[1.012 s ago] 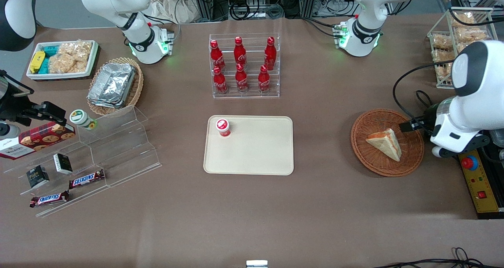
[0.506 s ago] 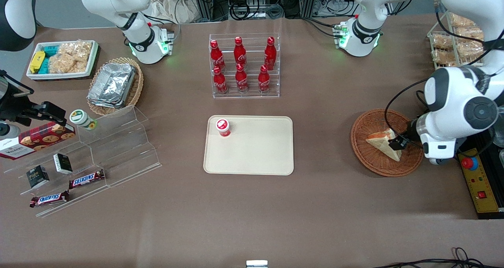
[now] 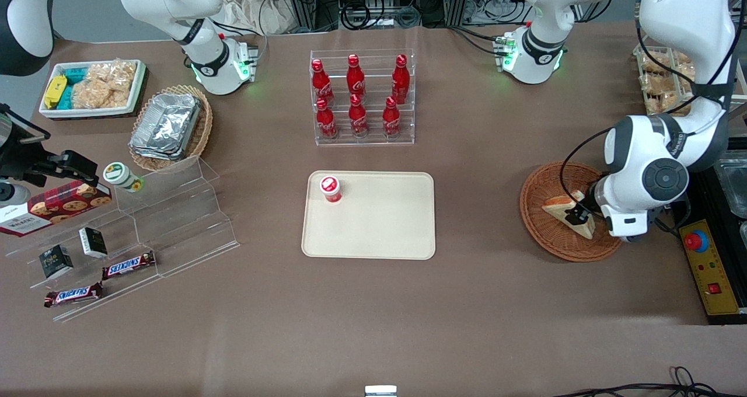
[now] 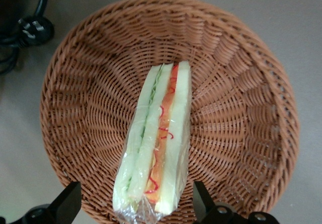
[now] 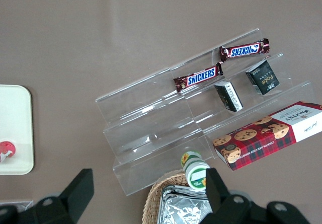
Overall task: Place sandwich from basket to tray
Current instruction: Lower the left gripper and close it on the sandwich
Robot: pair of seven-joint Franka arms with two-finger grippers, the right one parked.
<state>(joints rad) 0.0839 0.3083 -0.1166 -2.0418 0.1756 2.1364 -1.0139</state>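
Note:
The sandwich [image 3: 557, 206], a plastic-wrapped wedge with red, orange and green filling along its edge [image 4: 156, 143], lies in the round reddish-brown wicker basket [image 3: 543, 236] toward the working arm's end of the table. My left gripper [image 3: 580, 215] hangs just above the sandwich's wide end. It is open, its two black fingers [image 4: 68, 201] standing either side of the wedge [image 4: 136, 204] with gaps between them and the wrap. The beige tray [image 3: 379, 222] lies at mid-table, well away from the basket. The arm's wrist hides part of the basket in the front view.
A small red-capped cup [image 3: 331, 188] stands on the tray's corner. A rack of red bottles [image 3: 362, 99] stands farther from the front camera than the tray. A yellow control box [image 3: 709, 268] lies beside the basket. A black cable [image 4: 22, 30] lies just outside the basket rim.
The left arm has swung in from the table's end over the basket, and its gripper has come down around the sandwich's wide end. The sandwich has not moved.

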